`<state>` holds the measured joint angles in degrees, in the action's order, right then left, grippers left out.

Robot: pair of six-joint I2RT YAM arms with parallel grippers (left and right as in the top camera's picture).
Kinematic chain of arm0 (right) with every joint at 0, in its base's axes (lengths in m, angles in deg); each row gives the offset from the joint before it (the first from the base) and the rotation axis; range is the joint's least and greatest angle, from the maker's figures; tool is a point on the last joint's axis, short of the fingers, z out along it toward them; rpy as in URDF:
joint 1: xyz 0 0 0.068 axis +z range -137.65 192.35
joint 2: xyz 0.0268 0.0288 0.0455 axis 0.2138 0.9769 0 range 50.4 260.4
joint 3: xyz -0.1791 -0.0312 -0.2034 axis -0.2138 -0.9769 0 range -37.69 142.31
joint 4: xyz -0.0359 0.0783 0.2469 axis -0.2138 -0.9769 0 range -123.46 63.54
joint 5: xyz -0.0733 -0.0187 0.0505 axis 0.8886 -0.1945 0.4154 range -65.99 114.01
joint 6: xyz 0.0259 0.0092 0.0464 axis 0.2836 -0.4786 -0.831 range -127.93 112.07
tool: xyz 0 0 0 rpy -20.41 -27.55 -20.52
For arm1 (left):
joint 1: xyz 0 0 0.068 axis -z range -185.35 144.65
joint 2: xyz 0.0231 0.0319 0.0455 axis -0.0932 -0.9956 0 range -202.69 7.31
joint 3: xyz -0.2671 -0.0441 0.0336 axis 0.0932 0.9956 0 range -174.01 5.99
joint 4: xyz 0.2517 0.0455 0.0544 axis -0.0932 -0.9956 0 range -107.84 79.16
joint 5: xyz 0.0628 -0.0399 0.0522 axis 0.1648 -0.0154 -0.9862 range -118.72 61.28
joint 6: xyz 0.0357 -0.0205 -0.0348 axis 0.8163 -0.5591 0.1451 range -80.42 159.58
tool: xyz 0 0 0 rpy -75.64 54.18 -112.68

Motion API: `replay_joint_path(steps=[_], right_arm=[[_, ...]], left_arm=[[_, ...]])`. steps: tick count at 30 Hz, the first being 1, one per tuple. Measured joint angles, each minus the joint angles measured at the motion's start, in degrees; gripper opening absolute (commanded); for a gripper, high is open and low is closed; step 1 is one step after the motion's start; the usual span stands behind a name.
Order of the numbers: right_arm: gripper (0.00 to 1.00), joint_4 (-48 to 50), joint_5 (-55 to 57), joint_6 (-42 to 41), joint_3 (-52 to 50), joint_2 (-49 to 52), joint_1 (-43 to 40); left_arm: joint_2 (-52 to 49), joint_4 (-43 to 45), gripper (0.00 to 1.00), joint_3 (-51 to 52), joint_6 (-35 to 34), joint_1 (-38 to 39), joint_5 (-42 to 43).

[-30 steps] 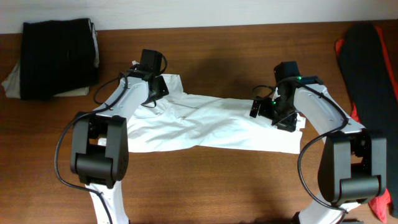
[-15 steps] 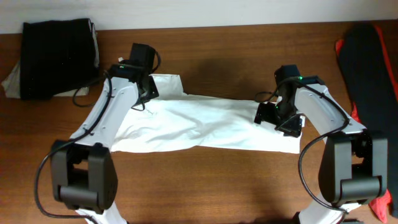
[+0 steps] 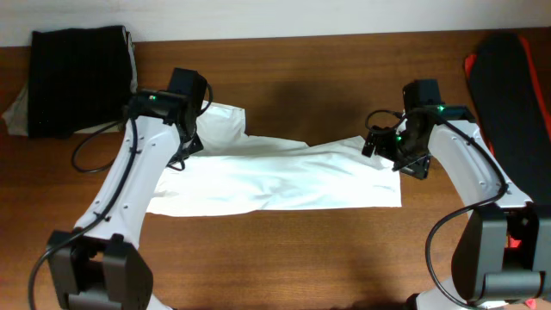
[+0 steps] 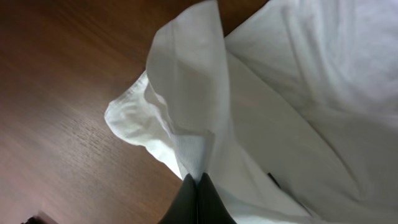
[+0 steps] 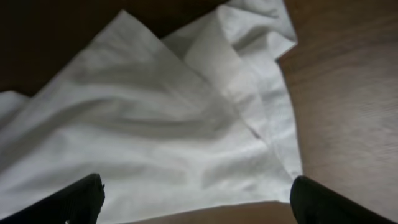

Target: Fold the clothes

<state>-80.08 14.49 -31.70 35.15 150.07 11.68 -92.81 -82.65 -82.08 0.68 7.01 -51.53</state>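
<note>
The left fingers are pressed together on a thin fold of the white garment, and in the left wrist view the pinched cloth stands up from their tips as a narrow ridge. To one side of that ridge a rumpled hem edge bulges out over the bare wood of the desk; to the other side the broad body of the garment runs away from the tips in soft creases. Seen from overhead, the garment lies as a long wrinkled band across the middle of the desk, stretching from the left fingers at its upper left corner over to the right fingers at its far end. The right fingers stand wide apart and hold nothing. Between and ahead of them lies the right end of the garment, with a doubled, folded-over strip of hem nearer the finger at the right of the wrist view and bare desk just outside that finger. Whether their tips touch the cloth cannot be told. Well apart from the left fingers, on their outer side, sits a folded black stack. Beyond the right fingers, on their outer side, a dark garment with a red edge lies along the rim of the desk.
</note>
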Motion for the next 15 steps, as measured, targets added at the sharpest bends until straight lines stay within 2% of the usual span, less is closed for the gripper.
replay_joint_path(steps=[3,5,7,15], right_arm=[[0.98,5.2,-1.6,0.4,0.0,0.0,0.0],[0.89,8.6,-2.1,0.5,0.0,0.0,0.0],[0.88,11.0,-1.9,0.7,0.0,0.0,0.0],[0.81,14.4,0.2,0.7,0.0,5.7,0.0]], left_arm=[[2.6,0.0,0.01,0.0,0.0,0.3,0.0],[3.2,0.1,0.01,0.0,0.0,0.3,0.2],[3.2,0.2,0.01,0.0,0.0,0.3,1.2],[3.2,0.2,0.01,0.0,0.0,0.4,1.9]])
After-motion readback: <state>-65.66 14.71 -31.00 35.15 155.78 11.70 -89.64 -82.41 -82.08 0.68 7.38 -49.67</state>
